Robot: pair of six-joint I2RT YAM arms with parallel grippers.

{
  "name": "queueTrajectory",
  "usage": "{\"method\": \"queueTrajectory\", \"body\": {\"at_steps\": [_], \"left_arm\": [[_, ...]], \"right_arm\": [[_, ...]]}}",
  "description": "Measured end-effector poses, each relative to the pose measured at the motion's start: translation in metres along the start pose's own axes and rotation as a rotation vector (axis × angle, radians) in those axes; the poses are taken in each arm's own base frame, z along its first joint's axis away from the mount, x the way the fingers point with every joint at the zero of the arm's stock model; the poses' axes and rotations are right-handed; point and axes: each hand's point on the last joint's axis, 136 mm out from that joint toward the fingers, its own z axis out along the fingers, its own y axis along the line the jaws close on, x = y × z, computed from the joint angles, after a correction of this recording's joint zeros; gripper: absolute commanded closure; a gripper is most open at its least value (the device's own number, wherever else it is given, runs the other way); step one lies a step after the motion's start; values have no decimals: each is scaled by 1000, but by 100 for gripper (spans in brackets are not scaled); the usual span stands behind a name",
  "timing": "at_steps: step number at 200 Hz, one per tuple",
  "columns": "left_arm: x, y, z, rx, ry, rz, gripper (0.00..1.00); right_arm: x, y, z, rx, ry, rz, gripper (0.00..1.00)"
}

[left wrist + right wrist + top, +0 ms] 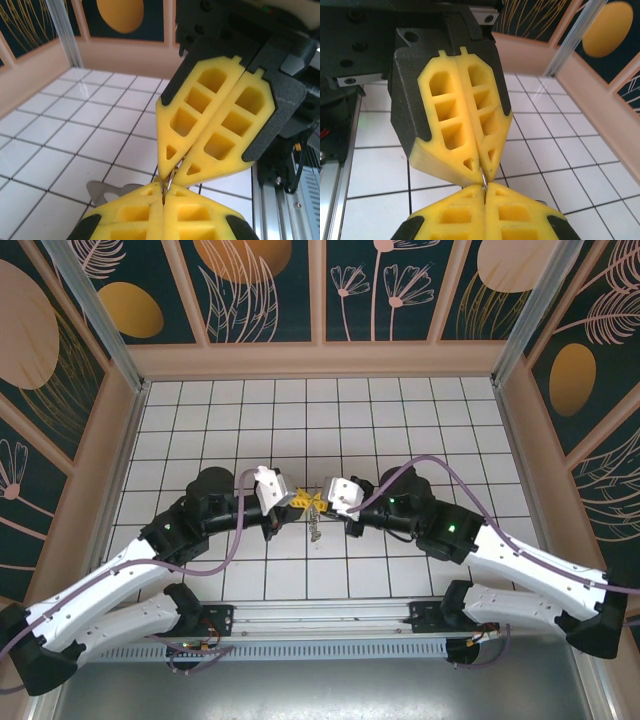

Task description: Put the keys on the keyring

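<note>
Left gripper (pixel 163 189) and right gripper (pixel 484 188), closed, pinch the keyring (pixel 171 179)

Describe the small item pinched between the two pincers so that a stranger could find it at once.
Find the white tiled table, then its middle, where the left pincer and the right pincer meet tip to tip. Pinched there is a thin metal ring, the only bare silvery wire amid yellow foam.
</note>
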Motion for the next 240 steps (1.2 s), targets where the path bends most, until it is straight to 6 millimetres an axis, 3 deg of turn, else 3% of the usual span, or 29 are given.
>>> {"method": "queueTrajectory", "body": {"at_steps": [50, 73, 116, 142, 165, 206, 225, 240], "left_arm": [[0, -3, -4, 8, -7, -4, 100], [-10, -12, -11, 40, -75, 5, 100], [-27, -30, -21, 124, -206, 15, 100], [-32, -36, -24, 156, -271, 12, 100], [-36, -38, -25, 173, -318, 12, 100], [-39, -38, -25, 177, -336, 10, 100], [-35, -33, -22, 148, -287, 11, 82], [-31, -31, -18, 139, -235, 6, 76]], "right_arm": [[-1, 4, 1, -21, 4, -6, 100], [-13, 7, -7, -35, -63, -15, 88], [-27, 15, -18, -58, -165, -26, 84], [-31, 19, -21, -74, -196, -29, 85], [-35, 20, -24, -82, -216, -22, 100], [-38, 19, -27, -76, -230, -19, 100], [-32, 16, -24, -58, -199, -19, 100], [-26, 10, -18, -31, -153, -30, 100]]}}
